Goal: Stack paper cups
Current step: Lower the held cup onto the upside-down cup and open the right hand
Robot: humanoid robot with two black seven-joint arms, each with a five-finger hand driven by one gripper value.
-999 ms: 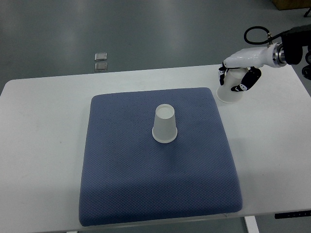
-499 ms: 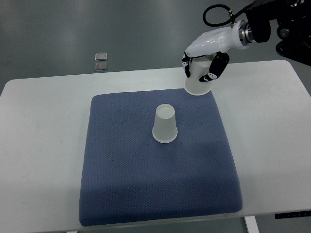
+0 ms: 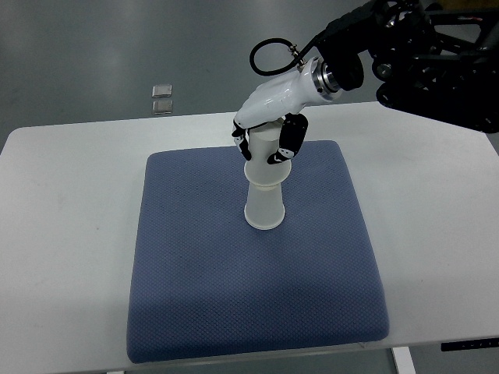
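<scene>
A white paper cup (image 3: 264,212) stands upside down near the middle of the blue mat (image 3: 249,312). Directly above it my right hand (image 3: 267,143) holds a second white paper cup (image 3: 265,162), also upside down. The held cup's rim reaches the top of the standing cup, covering its upper part. My right arm comes in from the upper right, with a black cable looped over the wrist. Black and white fingers (image 3: 287,143) wrap the held cup on both sides. The left arm does not show.
The mat lies on a white table (image 3: 70,234). Two small grey pads (image 3: 162,98) lie on the grey floor beyond the table's far edge. Dark robot structure (image 3: 437,54) fills the upper right corner.
My right hand has carried the held cup from the table's far right, up and leftward over the mat, to directly above the standing cup.
</scene>
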